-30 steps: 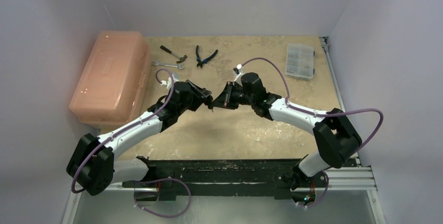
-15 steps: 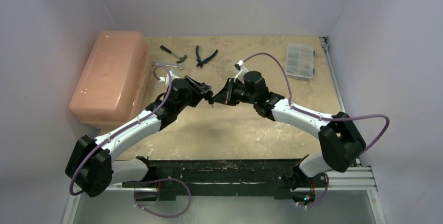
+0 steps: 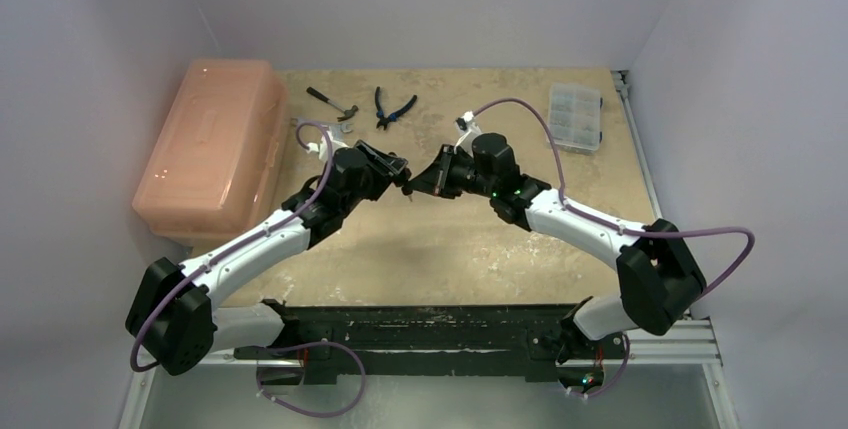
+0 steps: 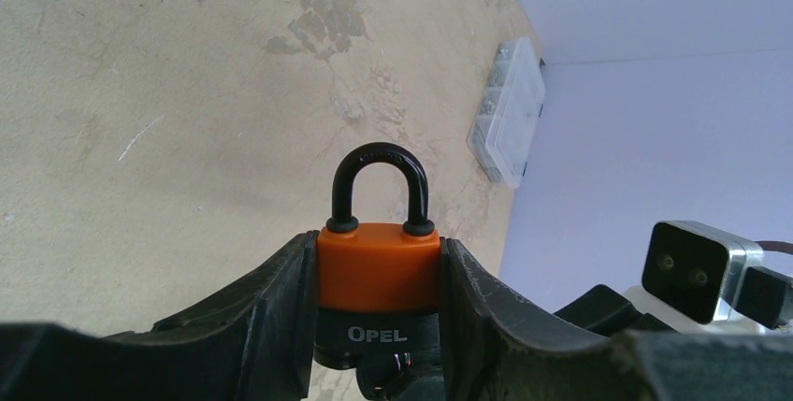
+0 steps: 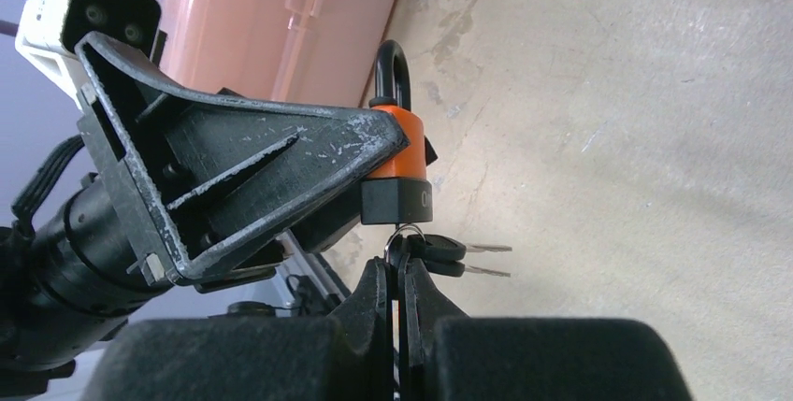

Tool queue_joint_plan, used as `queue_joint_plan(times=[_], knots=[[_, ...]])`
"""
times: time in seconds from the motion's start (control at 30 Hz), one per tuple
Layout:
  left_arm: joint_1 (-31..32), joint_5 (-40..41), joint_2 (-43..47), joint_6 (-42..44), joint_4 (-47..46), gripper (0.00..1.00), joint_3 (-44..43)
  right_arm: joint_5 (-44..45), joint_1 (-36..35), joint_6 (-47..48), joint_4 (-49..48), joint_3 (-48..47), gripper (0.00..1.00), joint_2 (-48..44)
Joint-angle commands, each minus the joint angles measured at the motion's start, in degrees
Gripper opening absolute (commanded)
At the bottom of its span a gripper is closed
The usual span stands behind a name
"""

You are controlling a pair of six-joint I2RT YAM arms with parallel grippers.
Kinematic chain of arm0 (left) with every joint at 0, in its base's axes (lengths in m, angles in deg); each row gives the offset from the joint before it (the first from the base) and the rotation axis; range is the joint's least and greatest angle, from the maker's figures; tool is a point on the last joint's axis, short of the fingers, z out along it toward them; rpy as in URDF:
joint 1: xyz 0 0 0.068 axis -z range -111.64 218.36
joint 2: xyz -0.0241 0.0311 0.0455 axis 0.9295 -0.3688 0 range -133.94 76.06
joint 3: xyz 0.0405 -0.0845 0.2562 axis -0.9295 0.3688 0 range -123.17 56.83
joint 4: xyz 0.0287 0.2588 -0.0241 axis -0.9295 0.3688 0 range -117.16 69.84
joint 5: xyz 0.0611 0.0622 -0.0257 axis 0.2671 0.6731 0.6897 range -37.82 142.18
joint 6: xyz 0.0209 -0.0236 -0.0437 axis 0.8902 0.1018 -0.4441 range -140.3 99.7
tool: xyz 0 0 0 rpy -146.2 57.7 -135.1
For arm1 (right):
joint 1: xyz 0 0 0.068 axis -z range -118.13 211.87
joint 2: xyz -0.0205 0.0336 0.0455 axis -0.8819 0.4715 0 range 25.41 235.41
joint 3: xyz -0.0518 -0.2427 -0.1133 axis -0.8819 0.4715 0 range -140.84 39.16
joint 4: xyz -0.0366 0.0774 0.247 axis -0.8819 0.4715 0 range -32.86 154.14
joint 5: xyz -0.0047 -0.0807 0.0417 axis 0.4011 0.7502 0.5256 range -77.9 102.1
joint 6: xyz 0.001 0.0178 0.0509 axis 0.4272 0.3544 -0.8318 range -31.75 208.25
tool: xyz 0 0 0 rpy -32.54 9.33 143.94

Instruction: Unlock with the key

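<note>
An orange and black padlock (image 4: 379, 265) with a black shackle (image 4: 381, 181) is gripped by its sides in my left gripper (image 4: 377, 246), held above the table. Both shackle legs sit in the body. In the right wrist view the padlock (image 5: 397, 163) is held between the left gripper's fingers (image 5: 281, 167). My right gripper (image 5: 399, 270) is shut on a black-headed key under the padlock's base. Two spare keys (image 5: 454, 251) on a ring stick out sideways. In the top view the two grippers meet at the padlock (image 3: 406, 186) over mid-table.
A translucent pink storage box (image 3: 210, 149) lies at the left. A hammer (image 3: 333, 102), a wrench (image 3: 325, 126) and pliers (image 3: 394, 107) lie at the back. A clear parts organiser (image 3: 575, 116) sits at the back right, also in the left wrist view (image 4: 510, 111).
Both arms have shifted slightly away from the bases, with the grippers still joined at the padlock. Both grips are unchanged.
</note>
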Motion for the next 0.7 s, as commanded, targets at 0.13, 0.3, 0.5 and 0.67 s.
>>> queue_joint_plan(times=[0.13,0.3,0.5,0.67], knots=[[6.19,-13.09,4.27,-0.09,-7.95,0.0,1.18,2.8,5.11,-9.03,-16.14,2.69,0.0,1.68],[6.74,-13.08,4.36,-0.51,-7.8,0.0,1.13,1.46,5.43,-5.65,-17.08,2.03,0.0,1.76],[6.96,-11.52,3.63,-0.47,-4.34,0.0,-0.37,3.96,4.23,9.94,-5.16,-5.01,0.0,2.83],[7.25,-11.75,2.84,-0.81,-4.55,0.0,-0.88,6.5,4.05,10.14,-4.21,-4.49,0.0,1.24]])
